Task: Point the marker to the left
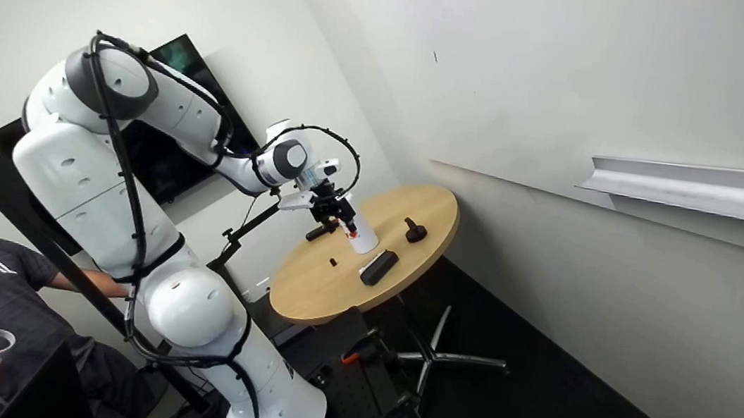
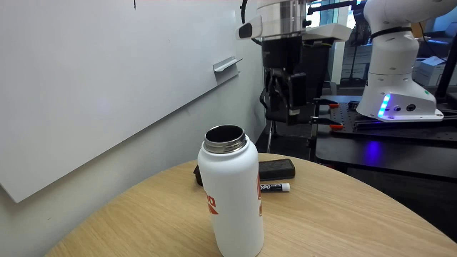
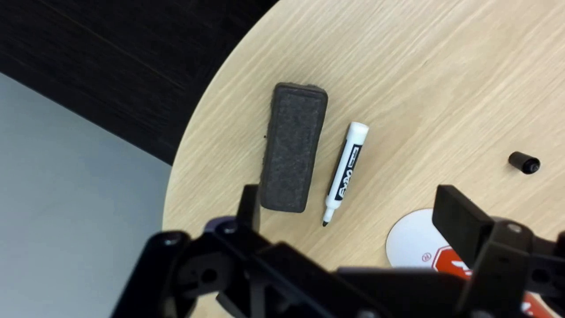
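Observation:
The marker (image 3: 345, 170) is a white pen with a black label, lying uncapped on the round wooden table (image 3: 419, 88). In the wrist view its black tip points down and its white rear end points up. In an exterior view its white rear end (image 2: 285, 187) shows, and its tip side is hidden behind the bottle. In another exterior view it is a thin white strip (image 1: 369, 263) beside the eraser. My gripper (image 3: 351, 205) is open and empty, above the table, its fingers spread wide to either side of the marker's tip end. It also shows in both exterior views (image 1: 344, 224) (image 2: 287, 114).
A black eraser (image 3: 293, 148) lies close beside the marker. A tall white bottle (image 2: 234, 203) stands near it, partly behind my finger in the wrist view. A small black cap (image 3: 524, 162), a round black object (image 1: 415, 232) and a black cylinder (image 1: 321, 231) lie on the table.

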Controlling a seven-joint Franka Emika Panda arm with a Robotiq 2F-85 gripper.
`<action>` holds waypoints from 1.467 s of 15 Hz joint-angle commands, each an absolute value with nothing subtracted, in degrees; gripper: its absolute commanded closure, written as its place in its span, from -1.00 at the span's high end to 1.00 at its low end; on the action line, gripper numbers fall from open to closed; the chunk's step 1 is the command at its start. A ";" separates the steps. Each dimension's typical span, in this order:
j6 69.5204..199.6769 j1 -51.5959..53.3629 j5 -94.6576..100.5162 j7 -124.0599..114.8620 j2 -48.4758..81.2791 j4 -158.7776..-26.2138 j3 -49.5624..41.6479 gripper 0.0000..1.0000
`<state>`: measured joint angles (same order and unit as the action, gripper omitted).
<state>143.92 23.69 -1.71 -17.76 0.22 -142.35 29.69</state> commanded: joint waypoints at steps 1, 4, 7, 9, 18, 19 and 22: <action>144.59 25.13 -1.33 -17.37 2.06 -142.18 28.43 1.00; 145.06 25.48 -1.12 -16.87 5.18 -141.36 28.05 1.00; 145.56 25.94 -0.95 -17.51 6.62 -140.10 28.10 1.00; 146.23 27.15 0.37 -20.69 8.59 -138.89 27.97 1.00; 162.23 35.97 15.16 -40.11 16.86 -137.59 19.86 1.00; 163.30 37.14 16.56 -41.47 18.00 -137.31 18.51 1.00; 163.99 39.70 20.08 -45.07 21.62 -135.48 15.39 1.00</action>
<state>162.66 37.10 17.10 -41.40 18.05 -137.99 18.28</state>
